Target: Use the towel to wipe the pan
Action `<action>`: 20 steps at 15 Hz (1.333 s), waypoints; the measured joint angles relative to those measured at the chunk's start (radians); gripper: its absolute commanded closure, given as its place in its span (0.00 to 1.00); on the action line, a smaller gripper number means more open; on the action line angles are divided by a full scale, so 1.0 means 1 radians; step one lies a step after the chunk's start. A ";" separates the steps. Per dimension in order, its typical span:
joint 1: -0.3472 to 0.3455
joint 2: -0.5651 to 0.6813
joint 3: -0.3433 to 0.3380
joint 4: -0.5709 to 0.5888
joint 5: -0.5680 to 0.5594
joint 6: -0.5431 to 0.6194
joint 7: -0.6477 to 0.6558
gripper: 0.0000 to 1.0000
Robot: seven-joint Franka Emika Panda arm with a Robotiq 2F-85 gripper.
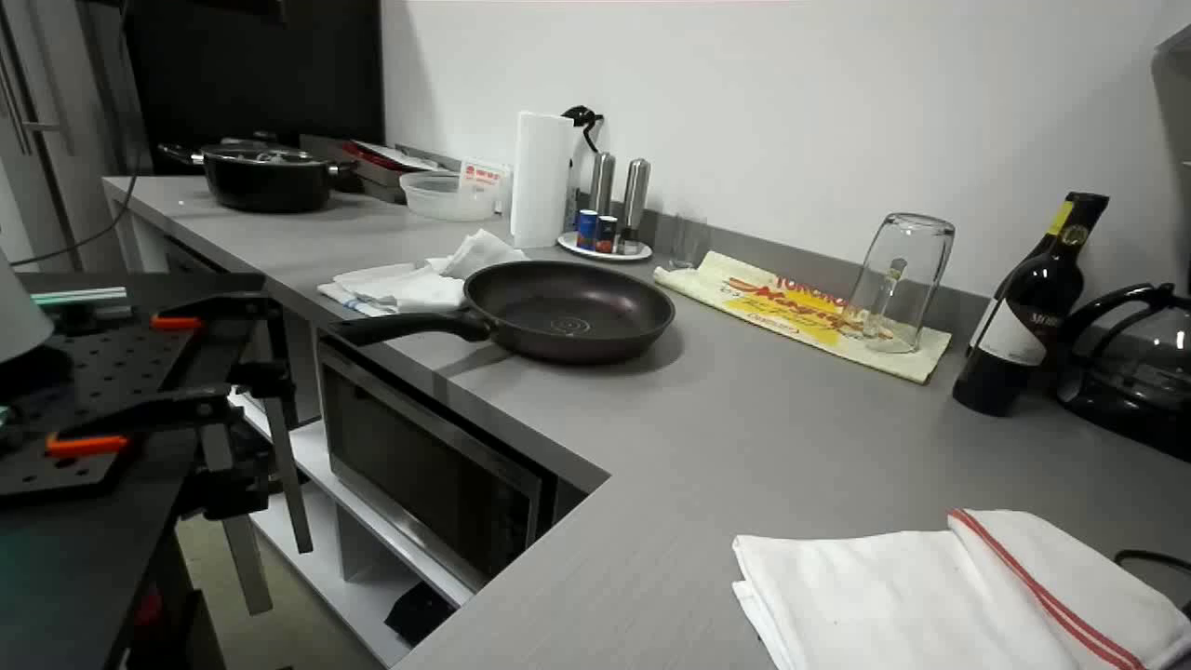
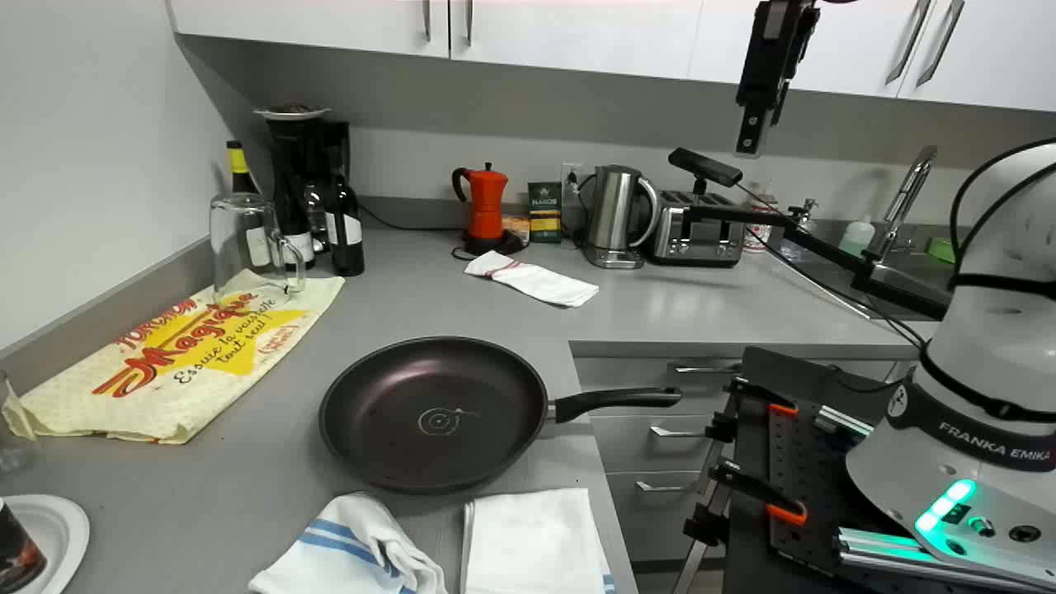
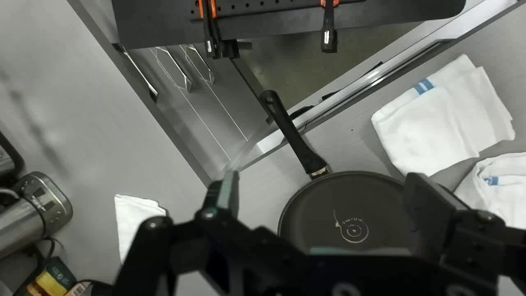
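A: State of the hand [image 3: 322, 181]?
B: Wrist view settles it; jaws spread wide, fingers [image 3: 429, 205] well apart; in an exterior view it hangs side-on, well above the worktop [image 2: 676, 297], gap not readable from there
A: Pan?
B: Pan [image 2: 437, 404] rests upright on the worktop in both exterior views; handle [image 2: 615, 400] juts past the edge; in the wrist view a finger covers part of the rim
A: Towels?
B: Three; folded towel [image 2: 528, 536] and rumpled towel [image 2: 346, 551], both white with blue stripes, just beside the pan, cannot tell if touching; both cropped there, wrist view has the folded one nearly whole; red-striped towel [image 1: 949, 596] well apart from the pan; stripes show in both exterior views, just a white part in the wrist view, hand in front of the rest
A: Single-view items?
B: Black pot [image 1: 265, 181] and paper roll [image 1: 542, 177], in an exterior view alone; tap [image 2: 903, 202] likewise; kettle [image 2: 615, 216] in an exterior view plus, from above, the wrist view
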State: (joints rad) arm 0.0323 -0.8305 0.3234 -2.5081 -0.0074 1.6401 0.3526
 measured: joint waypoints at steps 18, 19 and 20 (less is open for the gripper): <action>0.039 0.290 0.024 0.041 0.021 0.305 0.098 0.00; 0.039 0.330 0.034 0.044 0.021 0.343 0.115 0.00; 0.040 0.374 0.044 0.049 0.020 0.381 0.134 0.00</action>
State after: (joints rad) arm 0.0725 -0.4564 0.3676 -2.4591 0.0123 2.0207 0.4868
